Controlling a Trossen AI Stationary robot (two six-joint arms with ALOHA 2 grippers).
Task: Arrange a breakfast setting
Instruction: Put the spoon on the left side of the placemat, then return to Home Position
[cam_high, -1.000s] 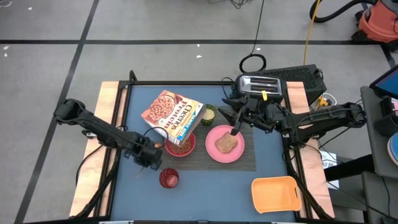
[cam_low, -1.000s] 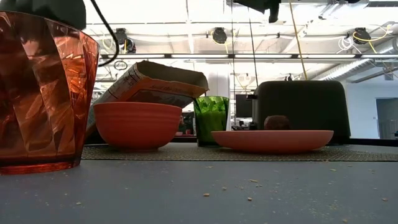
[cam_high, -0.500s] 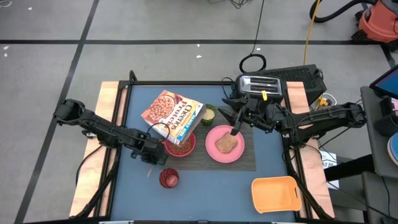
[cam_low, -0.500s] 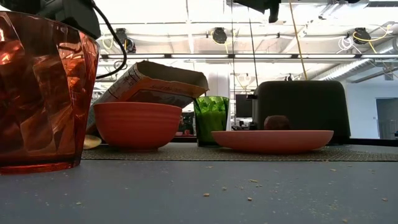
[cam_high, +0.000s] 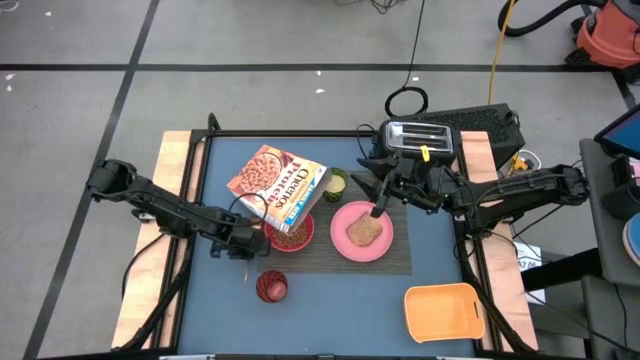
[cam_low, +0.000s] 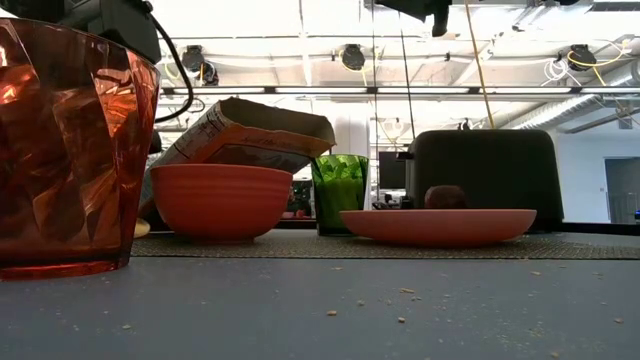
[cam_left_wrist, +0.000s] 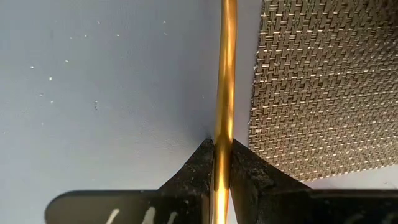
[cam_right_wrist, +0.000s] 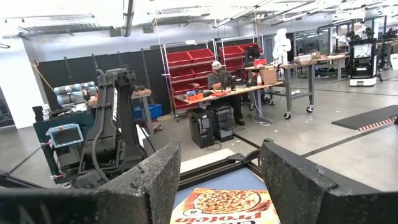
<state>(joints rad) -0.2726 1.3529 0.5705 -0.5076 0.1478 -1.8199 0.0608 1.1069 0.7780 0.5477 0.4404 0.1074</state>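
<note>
"Six pieces on my screen, so which one worries you?" the desk asks.

"I go biggest first," I answer. "The dark striped placemat (cam_high: 400, 262) is woven and floppy, lies flat mid-table, and carries the rest, so I leave it alone. The Cheerios cereal box (cam_high: 278, 185) leans tilted over the pink-red bowl (cam_low: 220, 200). I judge it light and easily crushed, best taken across its narrow sides. The larger pink plate (cam_low: 440, 226) sits on the mat beside the bowl. It looks hard and slick, so the rim is the only hold. The bowl is likewise stiff, with cereal inside, and should stay level. The brown toast slice (cam_high: 363, 231) lies on the plate. It is probably dry and crumbly, so I would pinch its edges gently."

"And the spoon?"

"That is the smallest piece and the one in hand. The left gripper (cam_high: 240, 245) is clamped on the handle of the gold spoon (cam_left_wrist: 224, 93), low over the blue table (cam_left_wrist: 112, 93) right at the mat's edge, next to the bowl. The handle is thin, round, rigid and glossy, so I expect it to roll or pivot between the pads. A hold near the middle should keep it from swinging."

"What about the right side?"

"The right gripper (cam_high: 378, 206) hangs over the plate in front of the black toaster (cam_high: 420, 140), jaws spread and empty."
</note>
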